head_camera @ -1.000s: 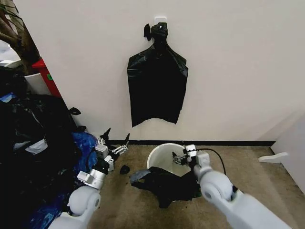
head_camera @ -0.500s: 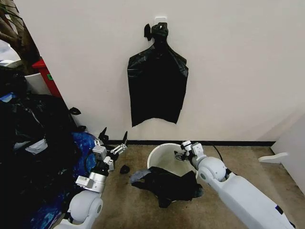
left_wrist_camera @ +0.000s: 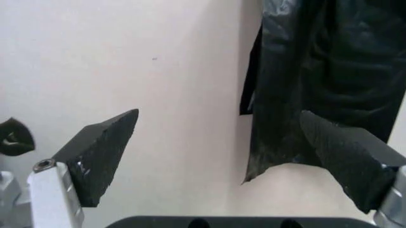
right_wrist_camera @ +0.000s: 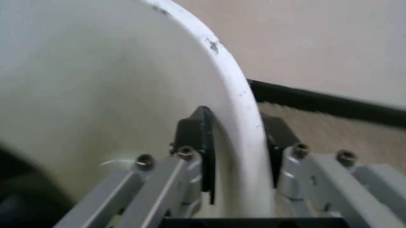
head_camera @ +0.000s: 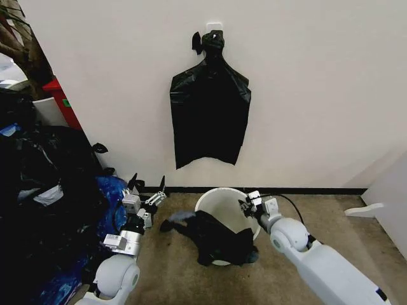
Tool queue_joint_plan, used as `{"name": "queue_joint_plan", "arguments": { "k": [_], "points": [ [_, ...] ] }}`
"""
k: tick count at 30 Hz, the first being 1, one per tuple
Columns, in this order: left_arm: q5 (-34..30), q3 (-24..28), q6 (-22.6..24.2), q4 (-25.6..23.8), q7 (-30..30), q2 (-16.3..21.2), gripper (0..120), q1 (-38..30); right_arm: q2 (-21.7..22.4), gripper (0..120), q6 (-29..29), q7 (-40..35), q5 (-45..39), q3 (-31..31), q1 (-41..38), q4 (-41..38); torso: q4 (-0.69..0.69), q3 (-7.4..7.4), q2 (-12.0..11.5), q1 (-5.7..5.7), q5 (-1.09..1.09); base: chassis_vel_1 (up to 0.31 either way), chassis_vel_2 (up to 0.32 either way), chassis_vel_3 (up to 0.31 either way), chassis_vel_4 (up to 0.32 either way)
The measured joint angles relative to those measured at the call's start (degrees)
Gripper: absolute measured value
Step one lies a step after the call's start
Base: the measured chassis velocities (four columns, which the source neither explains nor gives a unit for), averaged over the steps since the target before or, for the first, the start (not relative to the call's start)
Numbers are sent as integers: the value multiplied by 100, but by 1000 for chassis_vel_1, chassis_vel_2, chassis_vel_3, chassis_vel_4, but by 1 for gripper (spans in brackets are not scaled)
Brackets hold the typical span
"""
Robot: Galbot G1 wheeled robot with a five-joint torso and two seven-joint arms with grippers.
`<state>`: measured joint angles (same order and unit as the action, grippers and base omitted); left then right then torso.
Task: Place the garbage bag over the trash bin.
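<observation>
Head view: my right jaws (head_camera: 249, 206) pinch the trash bin (head_camera: 213, 199) rim; steadying it should help the garbage bag (head_camera: 213, 235) seat, left jaws (head_camera: 147, 187) spread.

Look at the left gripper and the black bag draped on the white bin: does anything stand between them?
Nothing visible does. The open left gripper hovers above bare carpet, apart from the garbage bag, which lies over the near rim of the trash bin.

Black bag (head_camera: 210, 111) on wall hook (head_camera: 214, 28); stuffed-bag heap (head_camera: 44, 190) left.
</observation>
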<state>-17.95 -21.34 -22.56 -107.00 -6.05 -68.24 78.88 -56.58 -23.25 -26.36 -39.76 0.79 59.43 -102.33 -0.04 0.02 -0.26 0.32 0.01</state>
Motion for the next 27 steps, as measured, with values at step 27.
{"name": "queue_joint_plan", "arguments": {
  "k": [27],
  "points": [
    [455, 64, -27, -37, -316, -217, 100, 204, -1294, 34, 2181, -2132, 630, -1092, 2564, -1788, 1, 0, 0, 0, 0, 0, 0, 0, 0]
  ]
}}
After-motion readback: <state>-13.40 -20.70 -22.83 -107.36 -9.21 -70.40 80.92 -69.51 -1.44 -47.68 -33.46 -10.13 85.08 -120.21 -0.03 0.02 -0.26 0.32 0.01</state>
